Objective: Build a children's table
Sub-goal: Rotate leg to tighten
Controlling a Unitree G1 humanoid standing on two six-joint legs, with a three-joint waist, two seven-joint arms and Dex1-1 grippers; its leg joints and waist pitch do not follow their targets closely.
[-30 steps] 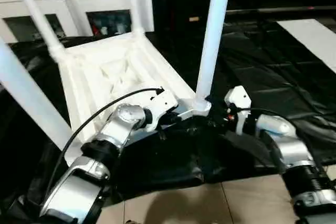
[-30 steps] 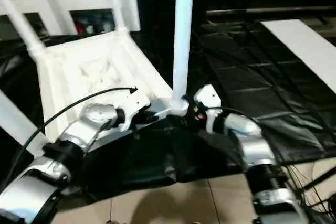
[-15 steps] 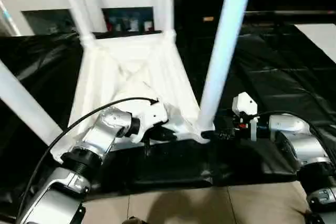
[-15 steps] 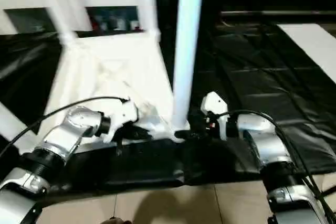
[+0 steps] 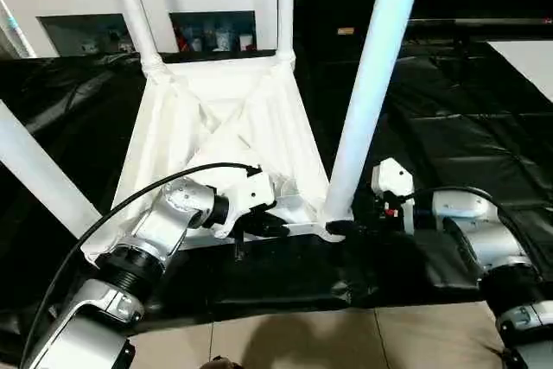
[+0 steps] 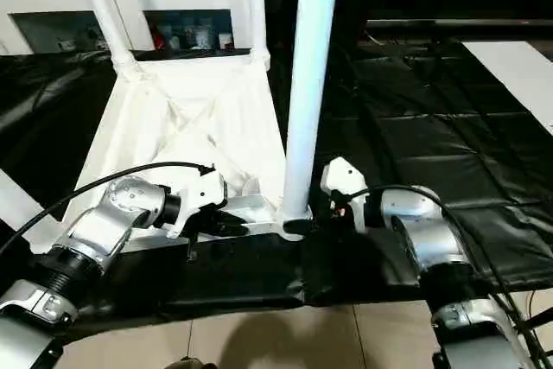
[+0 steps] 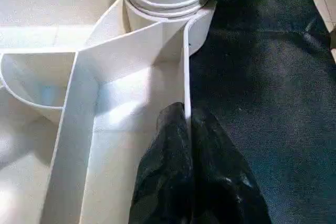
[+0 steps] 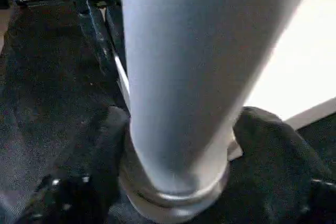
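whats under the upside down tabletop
The tabletop lies on black sheeting spread over the tiled floor. Whatever sits directly beneath its middle is covered by the tabletop itself.

White tabletop and white legs; black floor sheet; silver forearms, black fingers; beige tiles.

The upturned white plastic rectangular tabletop lies on the black plastic floor sheet, four long white tapered legs upright at its corners, white glass-doored cabinet behind.
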